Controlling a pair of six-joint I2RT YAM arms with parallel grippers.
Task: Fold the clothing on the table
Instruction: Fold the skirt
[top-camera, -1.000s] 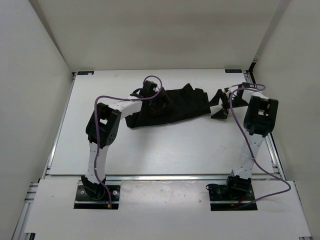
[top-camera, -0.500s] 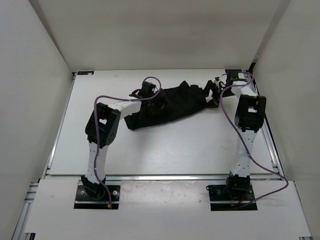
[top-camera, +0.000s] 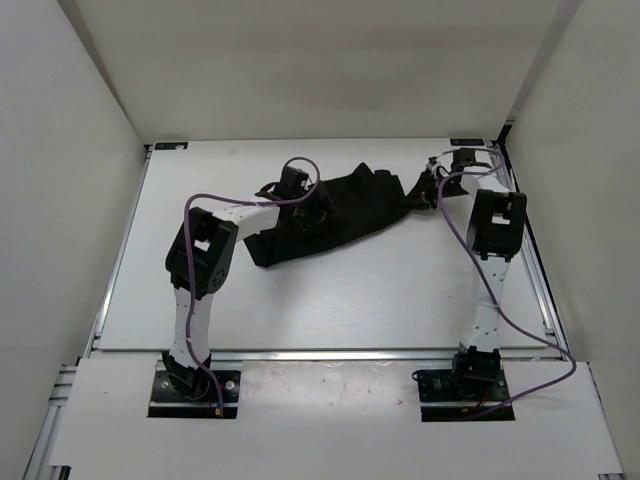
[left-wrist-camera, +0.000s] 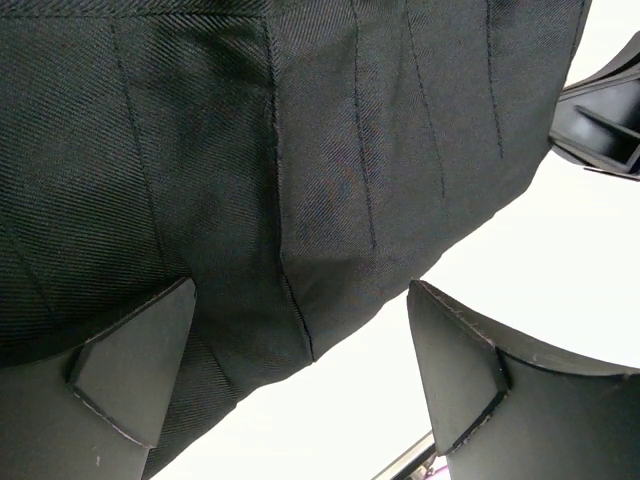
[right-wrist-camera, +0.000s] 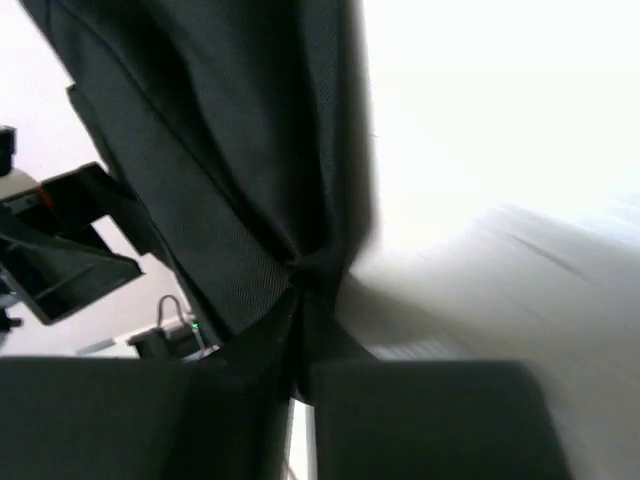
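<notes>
The black clothing (top-camera: 345, 212) lies crumpled at the far middle of the white table (top-camera: 330, 300). My left gripper (top-camera: 305, 205) hovers over its left part, and in the left wrist view (left-wrist-camera: 295, 385) the jaws stand wide open with the clothing (left-wrist-camera: 280, 150) under and beyond them and nothing between the pads. My right gripper (top-camera: 425, 188) is at the garment's right end. In the right wrist view (right-wrist-camera: 300, 300) its fingers are shut on a bunched fold of the clothing (right-wrist-camera: 230, 170).
Metal rails (top-camera: 545, 300) run along the table's side edges, and white walls stand close on three sides. Purple cables (top-camera: 215, 200) loop off both arms. The arm bases (top-camera: 190, 385) are bolted at the near edge.
My right gripper swung from the open table to the garment's right end and closed on it. The left gripper stayed open in place.
</notes>
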